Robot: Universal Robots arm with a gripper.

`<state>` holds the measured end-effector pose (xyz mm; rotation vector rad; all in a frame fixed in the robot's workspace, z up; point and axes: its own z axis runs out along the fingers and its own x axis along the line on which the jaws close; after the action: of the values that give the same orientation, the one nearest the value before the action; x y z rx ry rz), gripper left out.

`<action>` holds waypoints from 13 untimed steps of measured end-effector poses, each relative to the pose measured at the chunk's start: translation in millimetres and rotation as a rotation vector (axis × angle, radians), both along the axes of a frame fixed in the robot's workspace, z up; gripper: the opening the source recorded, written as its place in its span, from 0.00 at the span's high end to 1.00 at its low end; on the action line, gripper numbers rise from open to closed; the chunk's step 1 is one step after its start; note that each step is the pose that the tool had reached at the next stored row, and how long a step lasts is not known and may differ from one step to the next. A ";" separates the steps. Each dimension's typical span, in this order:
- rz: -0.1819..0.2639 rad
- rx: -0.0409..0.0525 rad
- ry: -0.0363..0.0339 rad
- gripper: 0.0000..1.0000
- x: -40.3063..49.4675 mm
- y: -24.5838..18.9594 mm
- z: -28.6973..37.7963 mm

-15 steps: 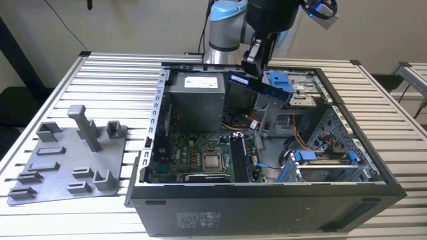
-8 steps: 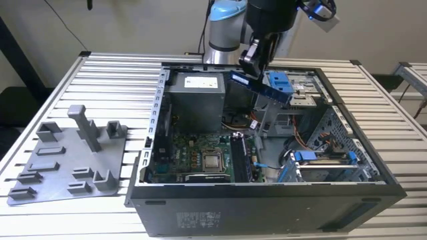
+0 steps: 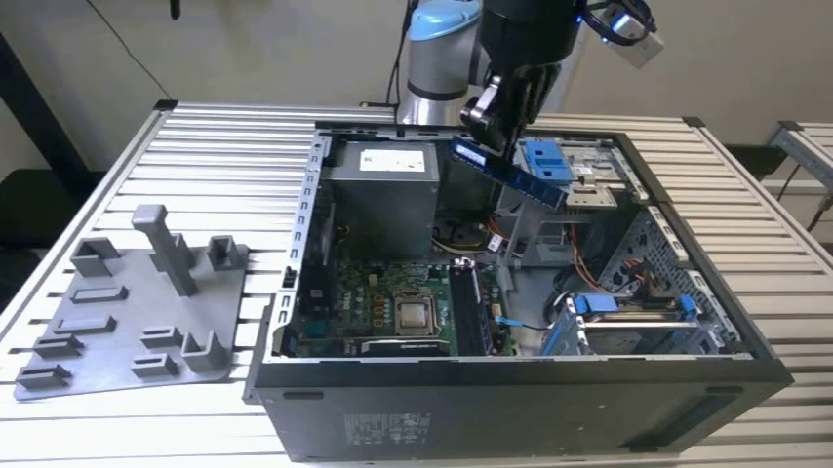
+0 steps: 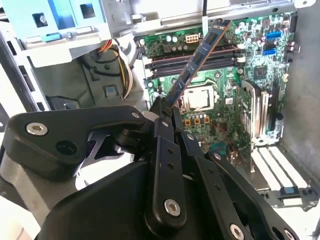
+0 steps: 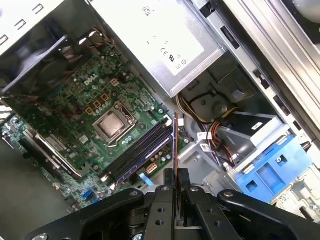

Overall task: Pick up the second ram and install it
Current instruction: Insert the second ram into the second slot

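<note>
Up close, the pincer [image 4: 166, 106] pinched the second ram [image 4: 199, 56] near its middle. It hung tilted above the motherboard [image 4: 220, 125] inside the open case [image 3: 521, 409], clear of the memory slots [image 4: 164, 63], seemingly for lining up.

The worktop [image 3: 209, 146] is a pale metal surface of long parallel slats running across the exterior view. Two things lie directly on it. An open black case [image 3: 521, 414] lies on its side toward the exterior view's right, open face up. A grey plate [image 3: 124, 327] with upright posts lies flat toward the exterior view's left, just beside the case; whether they touch cannot be told.
</note>
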<state>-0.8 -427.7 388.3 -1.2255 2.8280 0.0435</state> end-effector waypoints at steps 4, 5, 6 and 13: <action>-0.049 -0.0001 0.0002 0.86 0.0 -0.2 -0.3; -0.062 0.0001 0.0003 0.86 0.0 -0.2 -0.4; -0.074 0.0001 0.0003 0.86 0.0 -0.3 -0.5; -0.178 -0.0001 0.0006 0.86 0.0 -0.3 -1.0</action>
<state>-0.8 -428.1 387.2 -0.9689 2.9242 0.0354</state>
